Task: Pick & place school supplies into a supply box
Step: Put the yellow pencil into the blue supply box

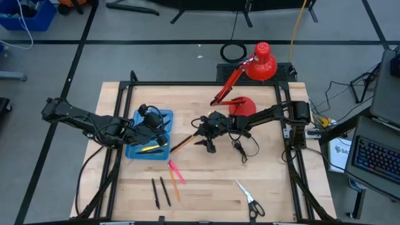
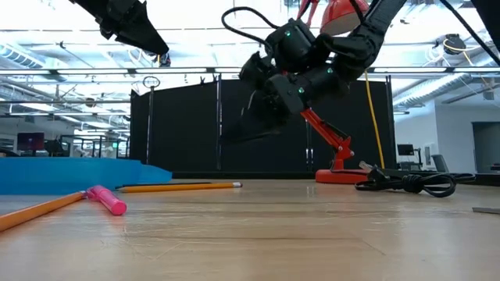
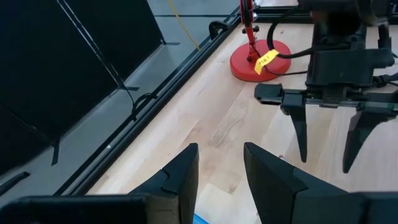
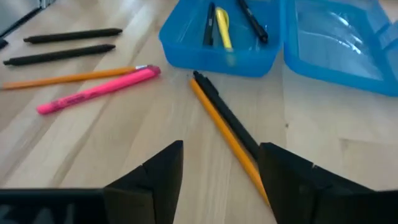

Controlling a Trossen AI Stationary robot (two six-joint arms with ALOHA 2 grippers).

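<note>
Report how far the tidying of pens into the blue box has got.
Done: the blue box lies open with a yellow marker and two dark pens inside. In hand: nothing; the right tool hangs open over an orange pencil. Left: that pencil and another, the pink marker, three black pens, the scissors.

Robotics lab, open-plan, and it shows everywhere you look.

A light wooden tabletop (image 1: pixel 206 187) sits inside a black metal frame (image 1: pixel 187 84) on grey floor, two dark robot arms reaching in. Beyond it, tall black partition screens (image 2: pixel 195 129), exposed ceiling pipes and strip lights, monitors glowing at distant desks. Off to the side there's a computer keyboard (image 1: pixel 375 159), and loose cables trail across the floor.
</note>
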